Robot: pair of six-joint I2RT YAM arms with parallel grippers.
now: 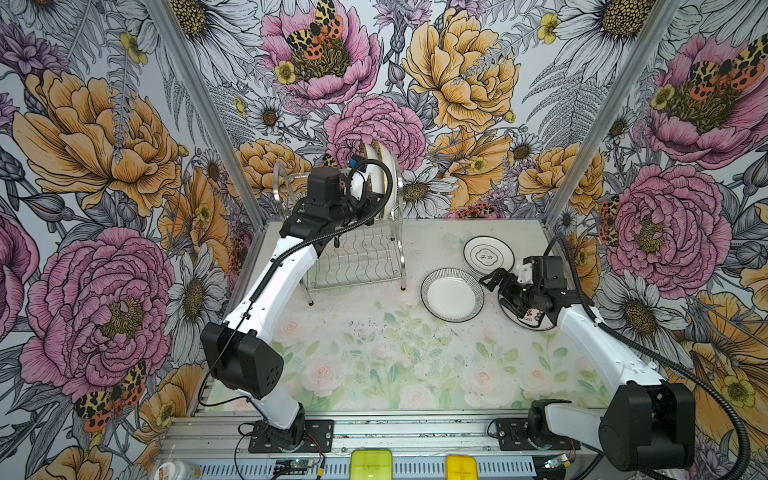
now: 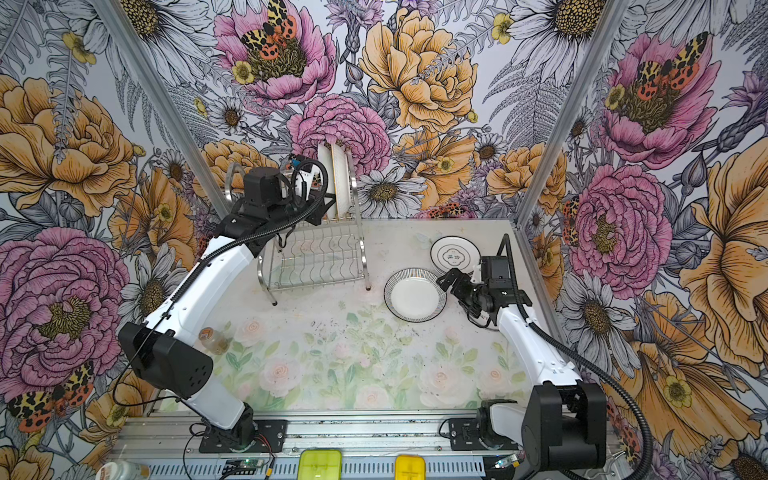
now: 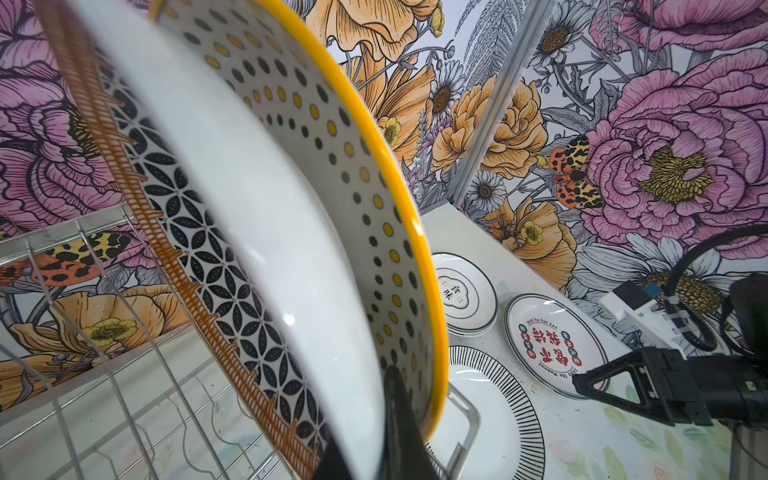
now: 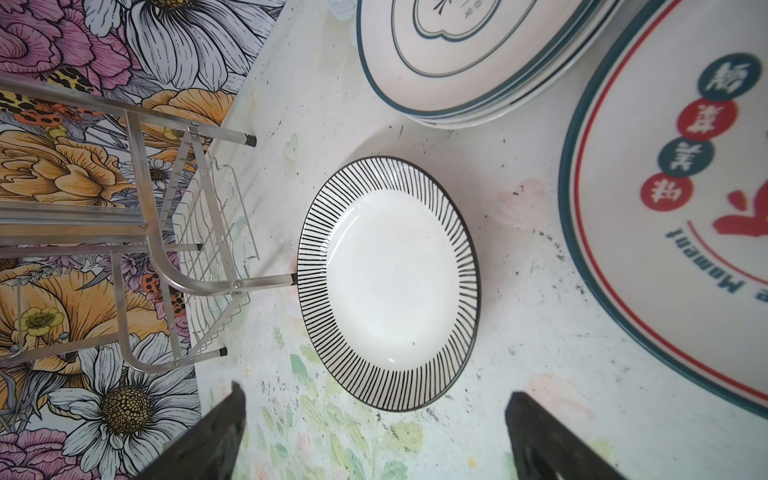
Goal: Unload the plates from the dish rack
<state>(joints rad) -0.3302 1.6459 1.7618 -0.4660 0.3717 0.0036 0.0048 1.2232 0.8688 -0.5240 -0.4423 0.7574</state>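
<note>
Bold floral wallpaper encloses the pale rose-printed desk [image 1: 374,365]. At its back, the dish rack [image 1: 357,262] holds upright plates in its upper tier. The left fingers [image 3: 397,407] pinch the orange-rimmed lattice plate [image 3: 257,232] beside the yellow-edged dotted plate [image 3: 374,199]. The right fingers [image 4: 208,436] hang spread above the desk, near the striped plate [image 4: 390,282] and red-character plate [image 4: 665,208] lying flat.

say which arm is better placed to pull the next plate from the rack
Left: the left pincer is shut on a white ceramic plate standing in the shiny steel wire dish rack; the right pincer hangs open, apart from the rack.
</note>
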